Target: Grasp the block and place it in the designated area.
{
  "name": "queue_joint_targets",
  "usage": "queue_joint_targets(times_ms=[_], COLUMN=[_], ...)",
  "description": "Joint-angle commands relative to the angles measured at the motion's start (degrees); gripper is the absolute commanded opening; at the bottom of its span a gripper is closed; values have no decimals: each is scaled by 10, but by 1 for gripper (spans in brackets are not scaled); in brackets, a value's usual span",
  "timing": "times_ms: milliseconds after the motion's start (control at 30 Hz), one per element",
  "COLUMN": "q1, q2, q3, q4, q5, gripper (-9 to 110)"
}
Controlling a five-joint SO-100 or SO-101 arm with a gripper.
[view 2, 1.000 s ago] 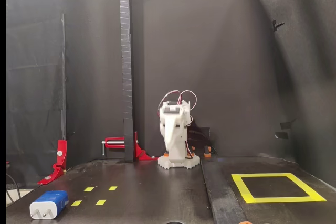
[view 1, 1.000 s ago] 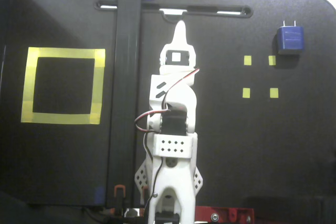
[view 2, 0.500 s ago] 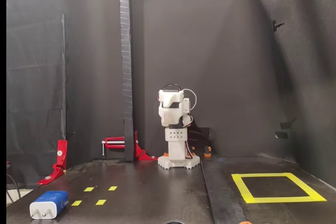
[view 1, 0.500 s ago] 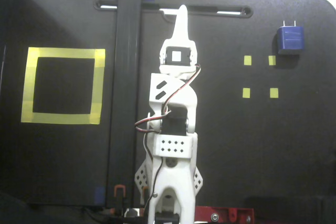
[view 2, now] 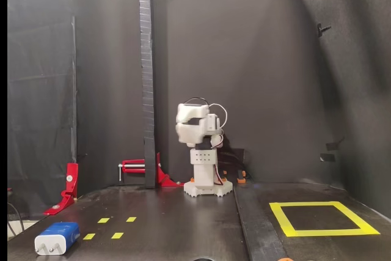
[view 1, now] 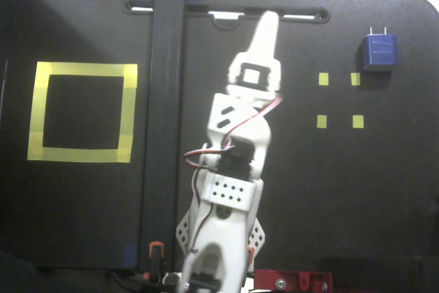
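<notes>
While the block (view 1: 378,51) lies well apart from the yellow designated area (view 1: 82,112), the raised hand (view 1: 268,21) looks closed, empty.

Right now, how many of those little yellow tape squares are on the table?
4. In a fixed view from above they form a small grid: upper left, upper right, lower left, lower right, just below the block. None looks hidden.
</notes>
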Motion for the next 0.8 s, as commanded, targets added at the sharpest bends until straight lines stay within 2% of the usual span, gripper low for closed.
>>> queue_joint_targets(times_ms=[0, 333, 767], q1=[44, 198, 228], q2=[4, 21, 9], q3=[3, 3, 3], q4=[8, 69, 39], q5=[-3, -1, -3], gripper=[0, 0, 0])
